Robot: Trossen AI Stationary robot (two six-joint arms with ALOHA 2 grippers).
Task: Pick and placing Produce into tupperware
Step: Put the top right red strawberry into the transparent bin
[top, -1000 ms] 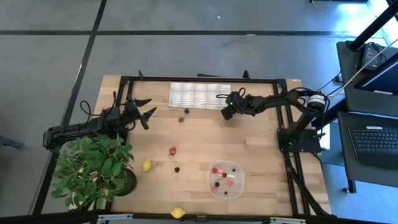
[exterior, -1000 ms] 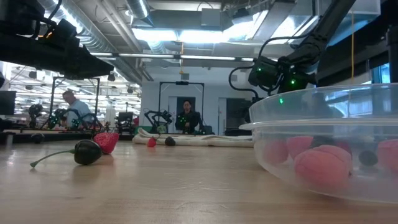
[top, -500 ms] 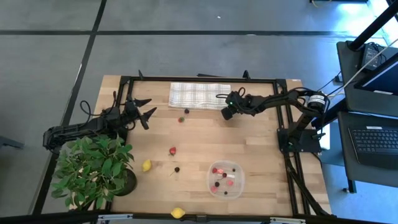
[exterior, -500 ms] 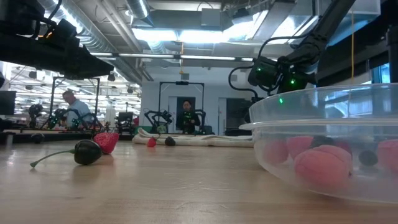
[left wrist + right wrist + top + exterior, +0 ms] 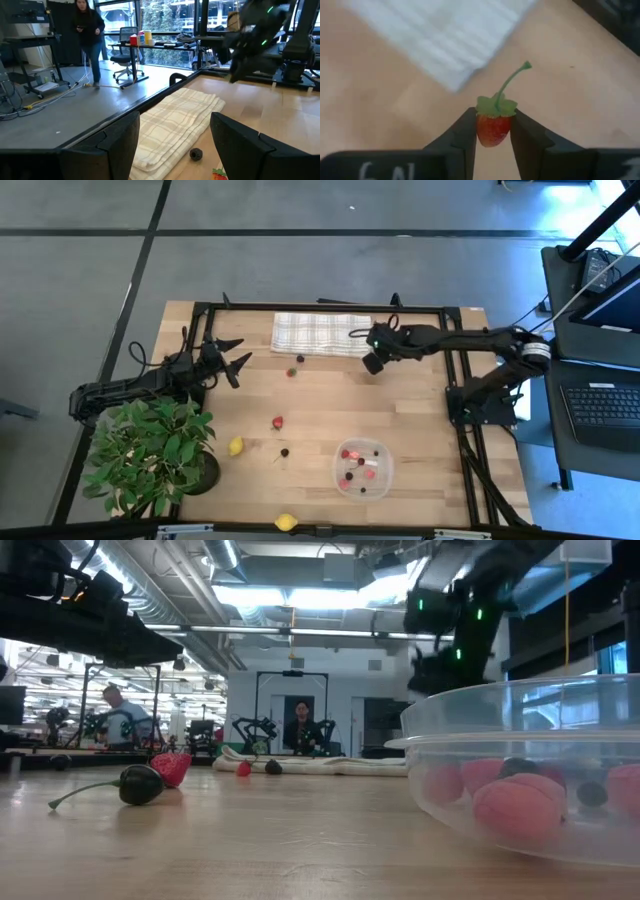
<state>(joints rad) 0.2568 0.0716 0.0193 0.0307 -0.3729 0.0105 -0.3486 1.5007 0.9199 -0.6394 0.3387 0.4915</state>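
My right gripper [image 5: 373, 363] hangs above the table just off the right end of the checked cloth [image 5: 322, 333], shut on a small red strawberry [image 5: 492, 129] with a green cap and stem. The clear tupperware [image 5: 338, 476] stands on the near right of the table with several red and dark pieces inside. Loose produce lies on the wood: a strawberry [image 5: 292, 371], a dark berry [image 5: 300, 359], a second strawberry [image 5: 277, 422], a dark cherry [image 5: 284, 451] and two lemons [image 5: 235, 446] [image 5: 286, 522]. My left gripper [image 5: 235, 358] waits open at the far left. My right gripper pinches the strawberry's two red sides [image 5: 481, 131] between its two fingers. The fingers come slanting down from the table's right. The green cap and stem [image 5: 509, 84] stick out past the fingertips. The strawberry is lifted clear of the table.
A leafy potted plant [image 5: 150, 455] fills the near left corner. A black frame [image 5: 330, 308] runs round the table's edges. Bare wood lies between the cloth and the tupperware. People stand in the room beyond the table.
My right gripper has risen from the table beside the cloth's right end, most of it in the last half second, and has drifted a little toward the table's right edge. The loose produce and my left gripper have stayed put.
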